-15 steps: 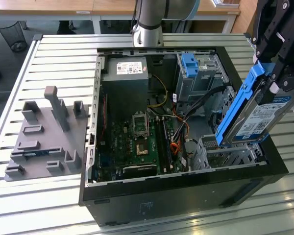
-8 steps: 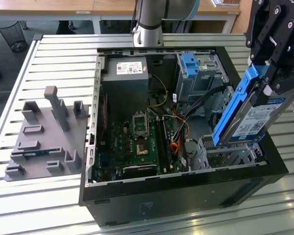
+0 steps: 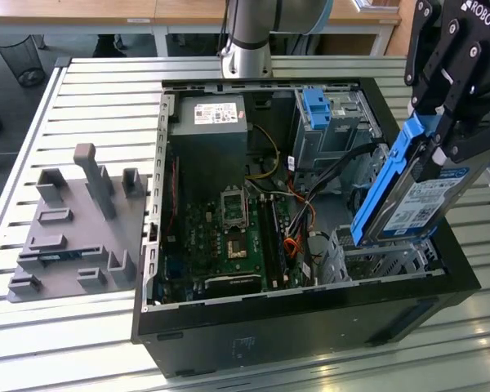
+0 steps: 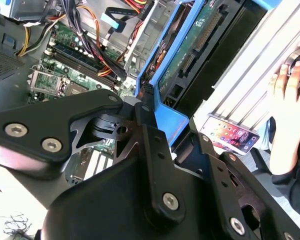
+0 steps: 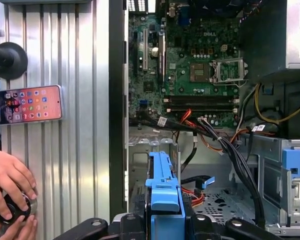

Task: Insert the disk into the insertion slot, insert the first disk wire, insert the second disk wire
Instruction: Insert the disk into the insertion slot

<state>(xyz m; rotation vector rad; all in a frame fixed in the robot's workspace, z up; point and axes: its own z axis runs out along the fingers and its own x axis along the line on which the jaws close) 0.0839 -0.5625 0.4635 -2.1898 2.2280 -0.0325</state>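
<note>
Exterior view shows the disk as a silver slab with a white label, edged by a bright blue carrier. It hangs steeply tilted over the open computer case at the exterior view's right. Its long axis runs from the gripper — fingers clamped on its upper end — down to the insertion slot, its lower end just above the cage. In the first wrist view a person's hand rests on a knob near a phone on the slatted table.
</note>
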